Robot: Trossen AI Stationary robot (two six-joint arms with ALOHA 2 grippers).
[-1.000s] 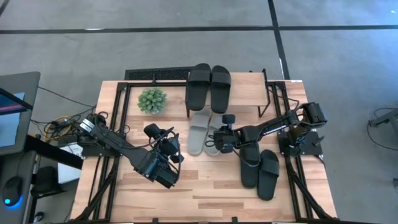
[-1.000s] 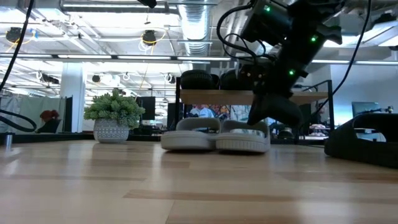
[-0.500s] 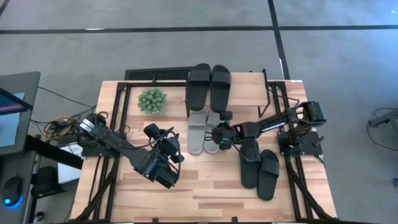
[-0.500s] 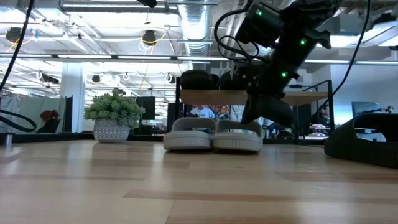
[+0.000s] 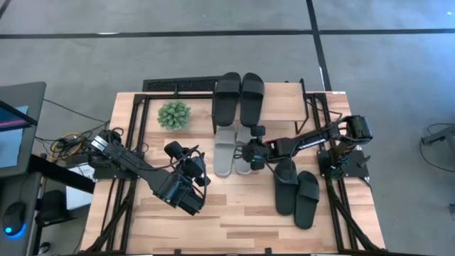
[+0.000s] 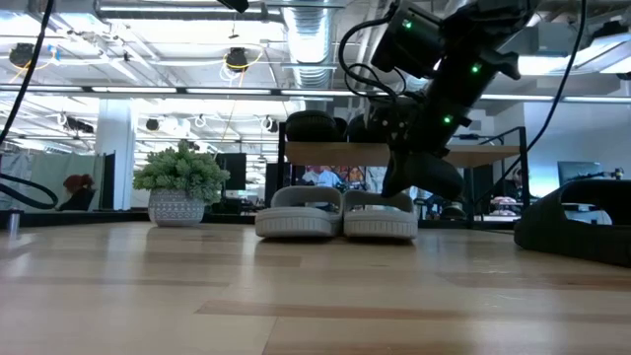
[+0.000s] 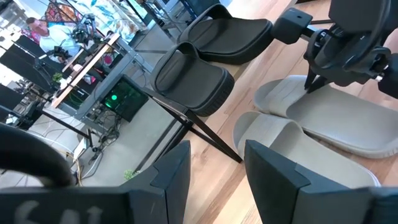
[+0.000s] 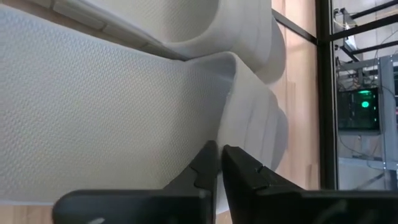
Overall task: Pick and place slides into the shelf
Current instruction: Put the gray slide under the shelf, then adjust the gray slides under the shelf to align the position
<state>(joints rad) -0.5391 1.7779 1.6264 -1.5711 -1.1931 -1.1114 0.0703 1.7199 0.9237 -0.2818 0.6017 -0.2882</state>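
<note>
High view: shelf (image 5: 284,96) sits at the far edge of the bench (image 5: 234,227), with one black pair (image 5: 239,99) lying on its top board. Grey pair (image 5: 229,151) is on the bench just in front of the shelf, toes partly under it, side by side and touching. Second black pair (image 5: 296,190) lies on the bench right of centre, nearer the front. Right tool (image 5: 250,154) reaches in from the right and sits on the right grey slide's outer edge. Left tool (image 5: 190,171) hangs over the bench left of centre, well clear of every slide. Small potted plant (image 5: 174,114) stands at far left. Low view: grey pair (image 6: 338,213) flat on the bench, right arm coming down onto the right-hand slide; black heels visible on the shelf board (image 6: 335,153) behind; plant (image 6: 180,183) to the left. Left wrist view: left tool (image 7: 214,168) has its fingers spread apart with nothing between them; ahead are the grey pair (image 7: 311,134), the shelf-top black pair (image 7: 211,53) and the right arm's tool on the far grey slide. Right wrist view: right tool (image 8: 219,165) fingers pinched nearly together on the thin sidewall of the grey slide (image 8: 93,112), but it isn't gripping that slide; the other grey slide lies alongside.
</note>
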